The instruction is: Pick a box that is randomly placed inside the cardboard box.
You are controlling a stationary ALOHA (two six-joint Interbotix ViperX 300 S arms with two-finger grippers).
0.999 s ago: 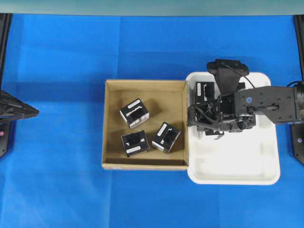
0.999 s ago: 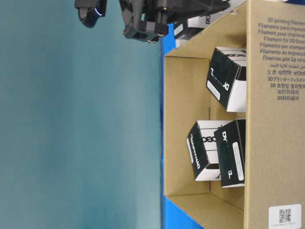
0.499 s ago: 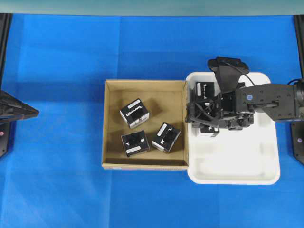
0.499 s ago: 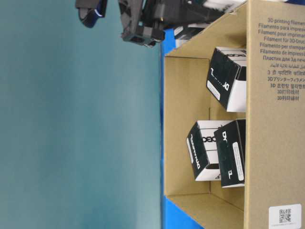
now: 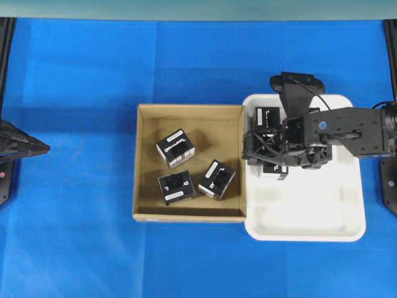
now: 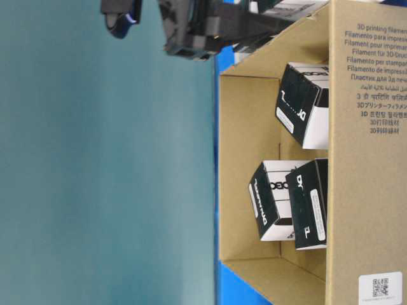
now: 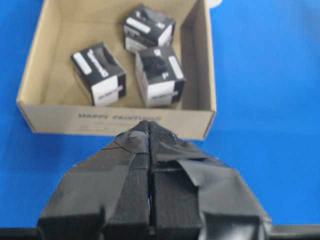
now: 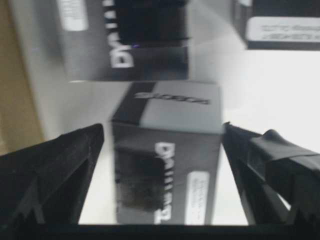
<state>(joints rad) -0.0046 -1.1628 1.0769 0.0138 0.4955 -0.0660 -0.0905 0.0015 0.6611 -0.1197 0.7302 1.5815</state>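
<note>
Three black boxes (image 5: 175, 148) (image 5: 175, 187) (image 5: 216, 179) lie in the brown cardboard box (image 5: 189, 110). My right gripper (image 5: 267, 155) hangs over the white tray (image 5: 310, 217), just right of the cardboard box. In the right wrist view it is open (image 8: 162, 135), and a black box (image 8: 167, 165) stands on the tray between its fingers (image 8: 55, 170) with a gap on each side. My left gripper (image 7: 149, 125) is shut and empty, short of the cardboard box's near wall (image 7: 120, 122). In the overhead view its tip (image 5: 43, 146) sits at the far left.
Other black boxes (image 8: 125, 40) (image 8: 282, 25) stand in the tray beyond the right gripper; one shows overhead (image 5: 267, 117). The tray touches the cardboard box's right wall. Blue cloth covers the table all round. The table-level view shows the cardboard box's tall printed side (image 6: 362, 190).
The right gripper's jaws have spread wide and no longer touch the black box in the tray. That arm shifted slightly. The left arm has not moved.
</note>
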